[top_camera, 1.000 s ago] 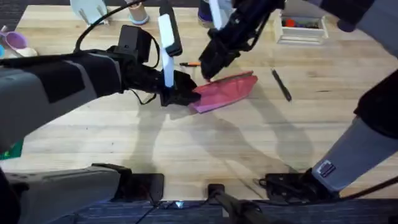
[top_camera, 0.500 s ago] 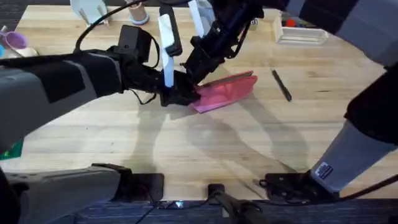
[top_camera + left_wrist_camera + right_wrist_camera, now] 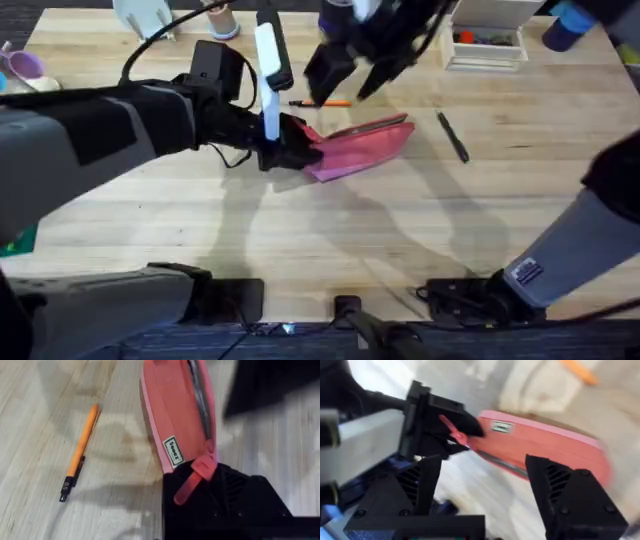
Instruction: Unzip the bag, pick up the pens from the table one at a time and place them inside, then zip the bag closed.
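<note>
The pink bag (image 3: 365,143) lies on the table (image 3: 300,230) just past the middle. My left gripper (image 3: 298,152) is shut on its left end, the pink pull tab (image 3: 192,476) lying over the black fingers. A dark zipper line (image 3: 199,397) along the bag's top looks parted. The orange pen (image 3: 322,102) lies just beyond the bag, also in the left wrist view (image 3: 77,462). To the bag's right lies the black pen (image 3: 452,137). My right gripper (image 3: 345,68) hovers, blurred, above the orange pen, open and holding nothing (image 3: 492,490), looking down at the bag (image 3: 540,442).
A white tray (image 3: 485,50) with small items stands at the back right, beside a blue object (image 3: 565,22). A cup (image 3: 220,20) and a white stand (image 3: 150,15) are at the back left, a purple item (image 3: 22,65) at the far left. The table's front half is bare wood.
My right gripper slid along the bag toward its left end, then lifted off toward the far side. The left gripper and the bag stayed put.
</note>
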